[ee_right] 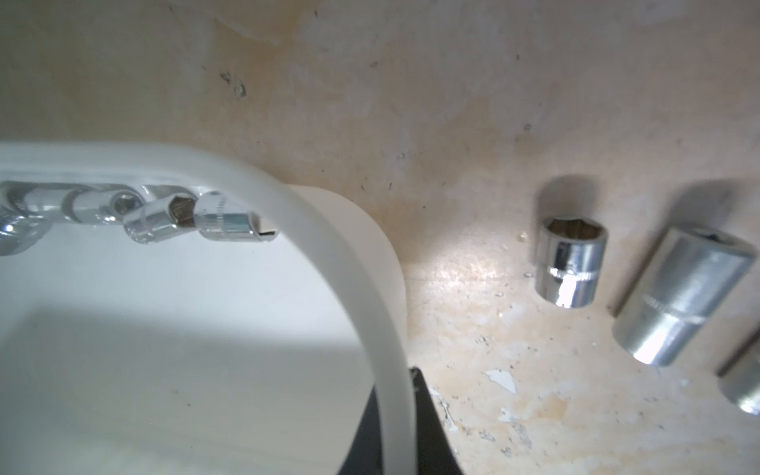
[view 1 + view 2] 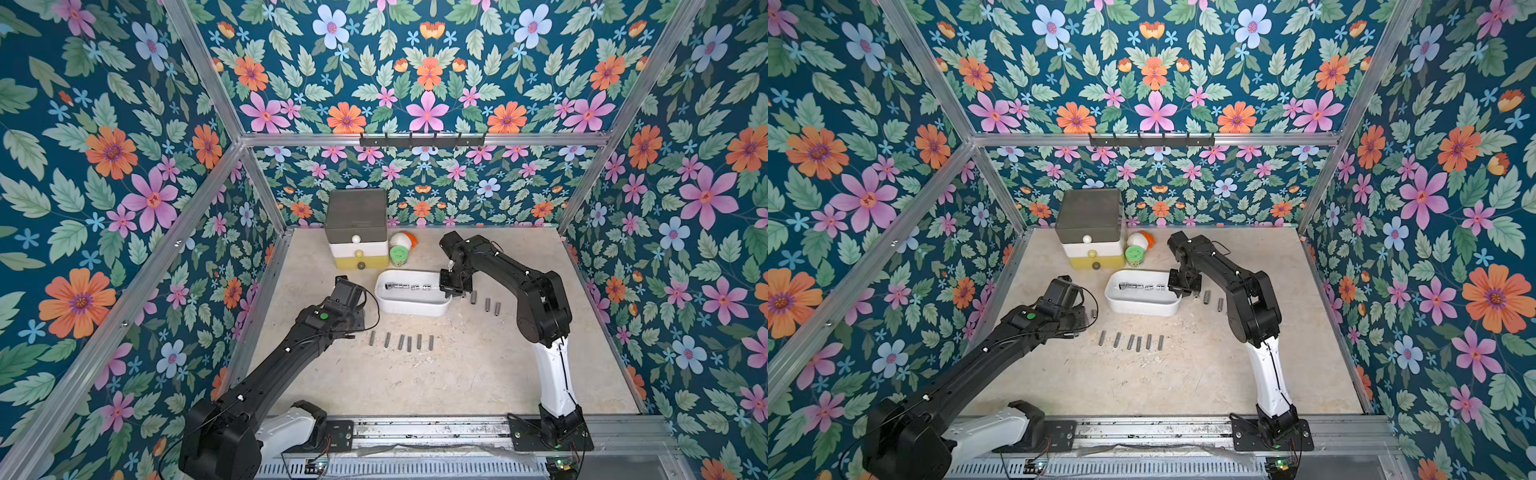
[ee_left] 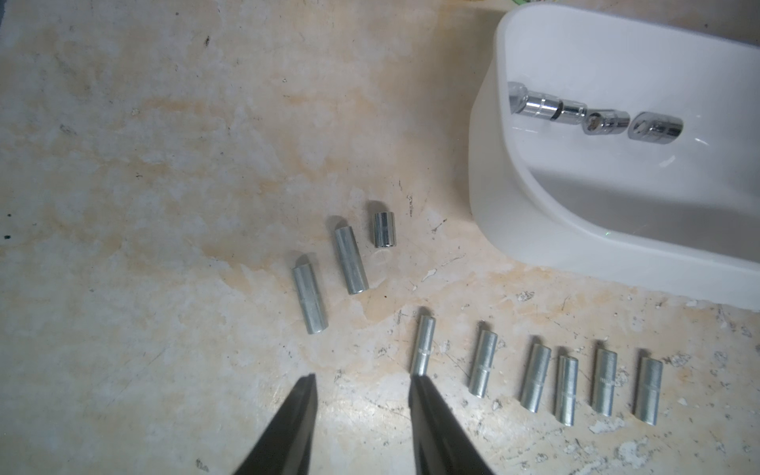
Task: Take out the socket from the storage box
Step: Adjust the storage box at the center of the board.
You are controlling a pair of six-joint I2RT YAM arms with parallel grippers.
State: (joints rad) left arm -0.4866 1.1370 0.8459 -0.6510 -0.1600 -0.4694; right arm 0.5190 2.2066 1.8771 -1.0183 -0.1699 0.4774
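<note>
**Right jaws on the box rim, sockets inside the box**

Low in a top view, a row of six dull grey metal cylinder sockets (image 2: pixel 401 341) lies on the stained beige bench (image 2: pixel 415 382). Left of centre, the black left arm (image 2: pixel 307 332) hangs above the bench. In the left wrist view the left jaws are spread, with nothing between them. In the centre stands the shallow white plastic storage box (image 2: pixel 411 308). A line of shiny chrome sockets (image 2: pixel 409 286) lies inside it, near its far wall. The right jaws pinch the rim at the right end of the box. Behind, above centre, stands the grey, white and yellow drawer tower (image 2: pixel 357 216).
</note>
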